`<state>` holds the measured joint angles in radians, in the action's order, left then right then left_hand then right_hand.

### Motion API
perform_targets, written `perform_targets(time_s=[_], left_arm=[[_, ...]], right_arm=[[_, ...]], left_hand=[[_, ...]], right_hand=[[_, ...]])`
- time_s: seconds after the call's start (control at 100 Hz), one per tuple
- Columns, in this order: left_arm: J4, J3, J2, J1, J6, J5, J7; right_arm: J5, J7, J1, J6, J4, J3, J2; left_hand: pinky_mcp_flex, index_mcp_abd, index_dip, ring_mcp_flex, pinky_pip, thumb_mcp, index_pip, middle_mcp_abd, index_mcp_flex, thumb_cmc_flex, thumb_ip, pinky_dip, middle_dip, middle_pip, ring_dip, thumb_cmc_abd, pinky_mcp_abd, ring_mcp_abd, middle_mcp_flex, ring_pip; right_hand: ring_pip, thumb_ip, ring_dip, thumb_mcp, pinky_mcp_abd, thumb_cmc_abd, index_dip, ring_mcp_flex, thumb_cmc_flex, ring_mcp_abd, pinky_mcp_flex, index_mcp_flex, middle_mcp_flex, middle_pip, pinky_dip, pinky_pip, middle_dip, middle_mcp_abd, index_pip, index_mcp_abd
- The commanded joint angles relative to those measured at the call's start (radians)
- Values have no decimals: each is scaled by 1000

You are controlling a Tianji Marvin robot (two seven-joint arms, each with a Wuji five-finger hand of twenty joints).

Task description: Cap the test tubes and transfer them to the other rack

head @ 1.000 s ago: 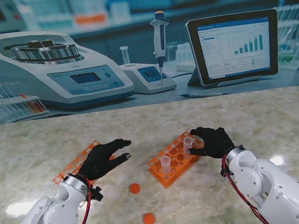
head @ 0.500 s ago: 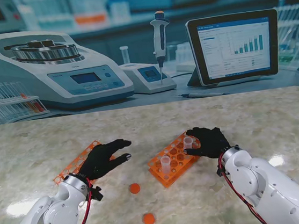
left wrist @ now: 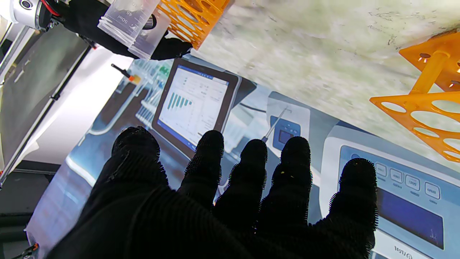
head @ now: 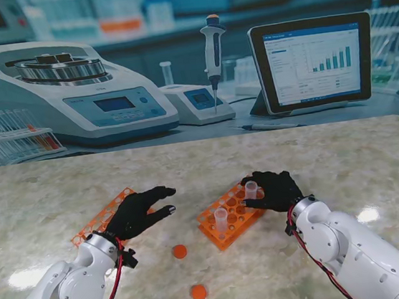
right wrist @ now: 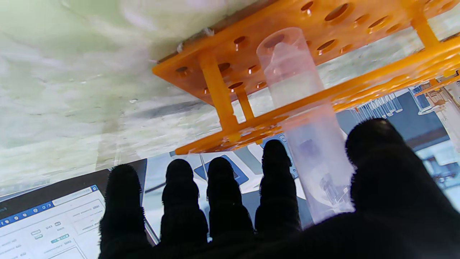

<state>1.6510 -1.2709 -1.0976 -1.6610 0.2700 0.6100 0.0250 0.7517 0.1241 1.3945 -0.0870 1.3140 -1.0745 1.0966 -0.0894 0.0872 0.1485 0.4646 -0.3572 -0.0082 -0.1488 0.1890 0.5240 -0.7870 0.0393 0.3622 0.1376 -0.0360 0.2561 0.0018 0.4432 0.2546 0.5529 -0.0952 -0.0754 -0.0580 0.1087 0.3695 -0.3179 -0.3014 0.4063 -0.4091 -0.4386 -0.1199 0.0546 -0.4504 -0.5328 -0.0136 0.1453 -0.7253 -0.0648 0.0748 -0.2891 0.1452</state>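
Curling loosely around a racked test tube (head: 251,188), right hand (head: 275,190); left hand (head: 138,211) spread, empty.

Readable text: only the test tube (left wrist: 124,16) in the left wrist view, graduation marks "50ml" and "45" printed on its clear wall. Tablet (head: 312,61) at 1 o'clock shows a bar chart with text too small to read. Centrifuge panel (left wrist: 409,180) button labels are blurred.
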Motion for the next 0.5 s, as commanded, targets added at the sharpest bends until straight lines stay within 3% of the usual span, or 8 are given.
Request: perform_targets(time_s=[0.0, 0.12, 0.15, 0.24, 0.26, 0.29, 0.37, 0.49], left_arm=[[0, 3, 1, 1, 2, 0, -6], [-2, 5, 2, 3, 2, -1, -8], [-2, 6, 2, 4, 2, -1, -9], [-3, 7, 2, 5, 2, -2, -10], [-3, 7, 2, 5, 2, -1, -10], [-3, 7, 2, 5, 3, -1, -10], [-4, 7, 2, 5, 3, -1, -10], [-3, 7, 2, 5, 3, 0, -9]], right_arm=[[-5, 1, 4, -2, -5, 5, 6], [-10, 5, 4, -2, -9, 7, 8], [-12, 5, 4, -2, -9, 7, 8], [-19, 10, 3, -1, -11, 9, 11], [-21, 11, 3, -1, -11, 9, 11], [-23, 12, 3, -1, -11, 9, 12], [-27, 18, 3, -1, -13, 8, 14], [-32, 28, 3, -5, -16, 7, 16]], left_hand=[[18, -1, -7, -31, 54, -15, 20, -24, -9, 14, -23, -14, -14, -4, -11, 36, -21, -23, -5, 24], [19, -3, -6, -30, 56, -15, 20, -25, -9, 13, -23, -13, -14, -4, -11, 37, -21, -25, -6, 23], [18, -1, -6, -30, 56, -15, 20, -25, -9, 13, -23, -13, -14, -4, -11, 36, -20, -24, -5, 23], [19, -2, -6, -30, 57, -15, 20, -23, -9, 13, -23, -12, -14, -5, -11, 37, -22, -23, -4, 23], [19, -2, -6, -30, 57, -15, 20, -24, -9, 13, -22, -12, -14, -4, -11, 36, -22, -25, -5, 23], [19, -2, -7, -31, 58, -15, 21, -25, -10, 14, -22, -12, -14, -4, -11, 37, -22, -25, -6, 23], [19, -3, -6, -31, 59, -15, 20, -26, -9, 13, -23, -11, -14, -5, -11, 36, -23, -25, -5, 24], [19, -3, -6, -30, 60, -15, 19, -26, -7, 12, -23, -11, -14, -5, -11, 35, -23, -24, -5, 23]], right_hand=[[19, -26, -9, -43, 7, -6, -28, -8, -48, 15, -14, -28, -8, 17, -25, 5, 11, -35, -42, 57], [18, -6, -9, -137, 12, 58, -57, -15, -143, 25, -13, -62, -23, 15, -30, 5, 12, -51, -98, 111], [18, 9, -11, -264, 12, 109, -76, -16, -221, 27, -13, -64, -28, 15, -32, 5, 13, -58, -126, 121], [18, 12, -11, -270, 16, 155, -74, -22, -261, 36, -13, -93, -39, 17, -33, 5, 14, -67, -144, 146], [19, 12, -13, -352, 18, 186, -119, -23, -315, 38, -12, -89, -41, 17, -33, 6, 17, -70, -180, 155], [20, 12, -14, -383, 19, 209, -152, -24, -346, 39, -11, -85, -45, 18, -34, 6, 17, -71, -213, 163], [19, 6, -14, -392, 20, 247, -227, -31, -397, 43, -9, -72, -57, 19, -35, 5, 16, -79, -316, 187], [18, -3, -14, -386, 21, 287, -239, -36, -407, 48, -9, -68, -66, 18, -35, 5, 16, -86, -341, 201]])
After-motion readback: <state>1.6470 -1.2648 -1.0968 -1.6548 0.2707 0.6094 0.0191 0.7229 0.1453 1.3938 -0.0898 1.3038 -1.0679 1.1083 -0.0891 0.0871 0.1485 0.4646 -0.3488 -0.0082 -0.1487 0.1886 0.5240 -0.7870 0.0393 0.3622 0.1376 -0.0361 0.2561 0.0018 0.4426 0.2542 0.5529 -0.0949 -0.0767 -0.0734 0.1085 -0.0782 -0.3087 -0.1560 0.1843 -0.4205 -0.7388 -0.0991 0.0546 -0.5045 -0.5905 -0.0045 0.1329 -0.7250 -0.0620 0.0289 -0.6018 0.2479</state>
